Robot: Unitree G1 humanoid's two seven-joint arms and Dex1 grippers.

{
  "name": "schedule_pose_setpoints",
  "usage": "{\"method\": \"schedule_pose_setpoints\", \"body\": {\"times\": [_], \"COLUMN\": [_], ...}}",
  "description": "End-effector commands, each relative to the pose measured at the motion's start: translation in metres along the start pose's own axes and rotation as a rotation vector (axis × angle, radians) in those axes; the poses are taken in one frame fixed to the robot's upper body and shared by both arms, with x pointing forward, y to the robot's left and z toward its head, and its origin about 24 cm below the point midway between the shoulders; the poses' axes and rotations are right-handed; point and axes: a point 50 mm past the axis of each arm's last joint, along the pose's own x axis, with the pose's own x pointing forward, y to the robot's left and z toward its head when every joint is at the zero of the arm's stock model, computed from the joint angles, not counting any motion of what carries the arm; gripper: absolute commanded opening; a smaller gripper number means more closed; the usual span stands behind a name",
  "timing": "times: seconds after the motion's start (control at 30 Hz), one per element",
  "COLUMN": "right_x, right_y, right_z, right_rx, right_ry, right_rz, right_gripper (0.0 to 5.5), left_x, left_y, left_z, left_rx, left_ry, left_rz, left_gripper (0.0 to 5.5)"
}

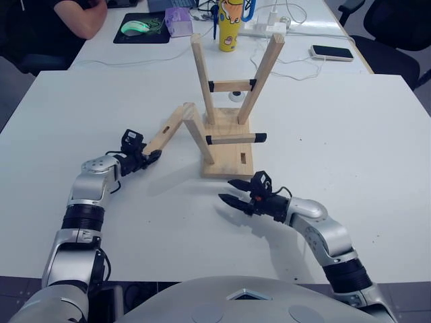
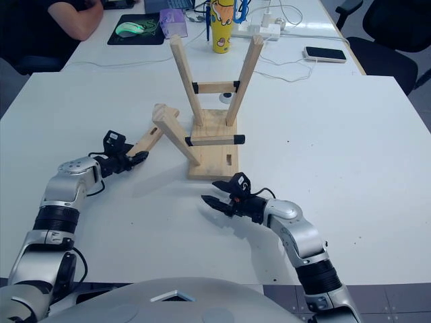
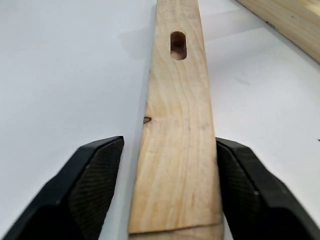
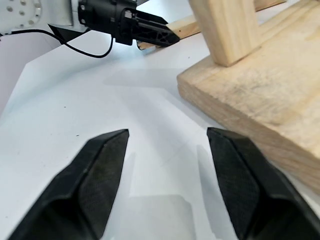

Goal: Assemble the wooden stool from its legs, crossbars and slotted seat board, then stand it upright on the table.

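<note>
No text or number is legible; the print on the yellow cup [image 1: 229, 27] is too small to read.

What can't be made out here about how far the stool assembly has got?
1. Head views: whether the loose leg joins the leaning leg or just rests against it; their tops overlap.
2. Head views: whether the upright legs sit fully in the seat board; too small.
3. Right wrist view: the leaning leg's upper length, cut off by the top edge.
</note>
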Motion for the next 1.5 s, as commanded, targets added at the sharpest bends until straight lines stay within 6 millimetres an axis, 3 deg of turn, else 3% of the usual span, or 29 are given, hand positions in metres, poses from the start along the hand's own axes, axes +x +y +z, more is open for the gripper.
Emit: {"method": "schedule_pose_setpoints", "body": {"times": [0.03, 0.13, 0.3, 0.47, 0.63, 0.77, 0.87, 1.1, 1.2, 1.37, 1.5], "right_x": [-0.004, -0.005, -0.009, -0.028, -0.036, -0.033, -0.03, -0.026, -0.026, -0.023, -0.022], "right_y": [-0.007, -0.005, -0.002, 0.003, 0.017, 0.015, 0.014, 0.013, 0.012, 0.014, 0.017], "right_z": [0.007, 0.013, 0.017, 0.021, 0.044, 0.041, 0.039, 0.036, 0.029, 0.021, 0.017], "right_rx": [-0.015, -0.012, -0.016, 0.125, 0.307, 0.309, 0.312, 0.304, 0.307, 0.311, 0.307], "right_ry": [0.005, -0.019, -0.054, -0.086, -0.133, -0.103, -0.098, -0.09, -0.085, -0.074, -0.066], "right_rz": [-0.017, 0.008, 0.009, 0.127, 0.324, 0.291, 0.274, 0.257, 0.219, 0.19, 0.18], "right_gripper": [2.92, 2.92, 2.92, 2.92, 2.92, 2.92, 2.92, 2.92, 2.92, 2.92, 2.92], "left_x": [-0.008, -0.016, -0.028, -0.068, -0.097, -0.082, -0.074, -0.073, -0.078, -0.084, -0.091], "left_y": [-0.004, -0.001, 0.014, 0.019, 0.019, 0.021, 0.016, 0.015, 0.014, 0.007, 0.006], "left_z": [-0.004, 0.003, 0.015, 0.06, 0.085, 0.06, 0.047, 0.053, 0.045, 0.015, 0.004], "left_rx": [0.009, -0.001, -0.003, 0.02, 0.096, 0.096, 0.052, 0.082, 0.092, 0.138, 0.114], "left_ry": [0.011, -0.057, -0.193, -0.626, -0.773, -0.541, -0.498, -0.448, -0.392, -0.195, -0.142], "left_rz": [-0.038, -0.029, 0.071, 0.098, 0.083, 0.043, 0.028, 0.033, 0.014, -0.06, -0.085], "left_gripper": [2.42, 2.05, 2.05, 2.05, 2.03, 1.43, 1.01, 0.03, 0.03, 0.69, 1.31]}}
